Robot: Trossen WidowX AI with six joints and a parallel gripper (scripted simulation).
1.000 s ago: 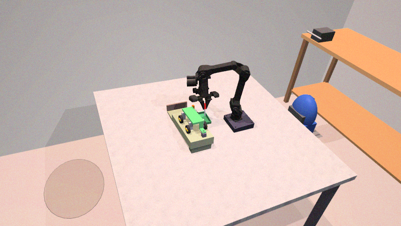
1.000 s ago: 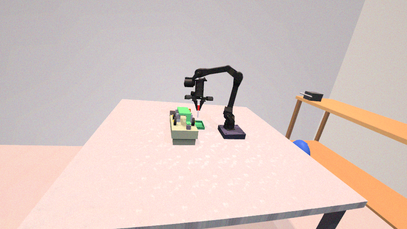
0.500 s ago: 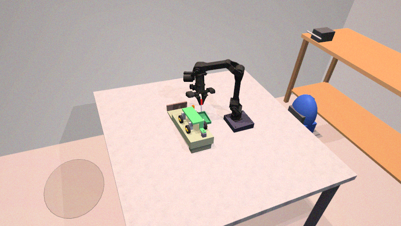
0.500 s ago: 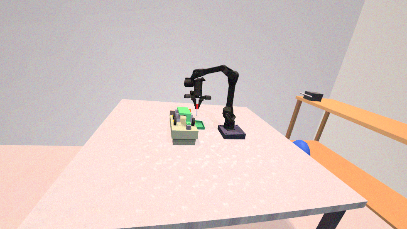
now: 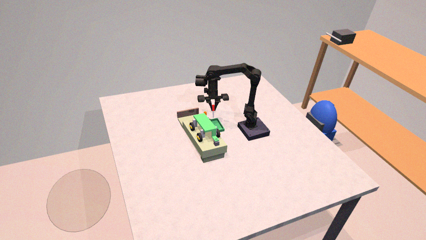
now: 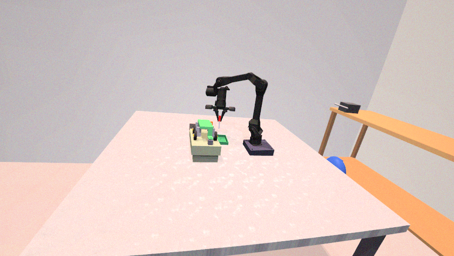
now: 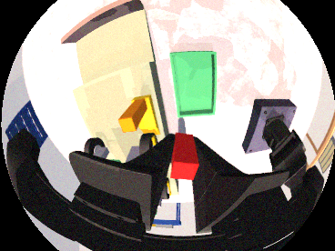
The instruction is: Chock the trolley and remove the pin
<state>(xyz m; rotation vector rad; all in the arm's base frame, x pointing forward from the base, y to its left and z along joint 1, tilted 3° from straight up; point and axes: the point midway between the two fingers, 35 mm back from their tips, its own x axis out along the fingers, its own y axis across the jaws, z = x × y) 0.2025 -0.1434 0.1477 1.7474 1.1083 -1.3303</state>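
My gripper is shut on the red head of the stop pin. The pin hangs upright in the air, its grey shaft pointing down, near the green tray. In the wrist view the tray lies just beyond the pin. The trolley stands on the ramp. The yellow chock sits on the ramp, close against a downhill wheel; my fingers partly hide that spot in the wrist view.
An end board stands at the ramp's downhill end. The arm's dark base is to the right of the tray. An orange shelf stands beyond the table's right side.
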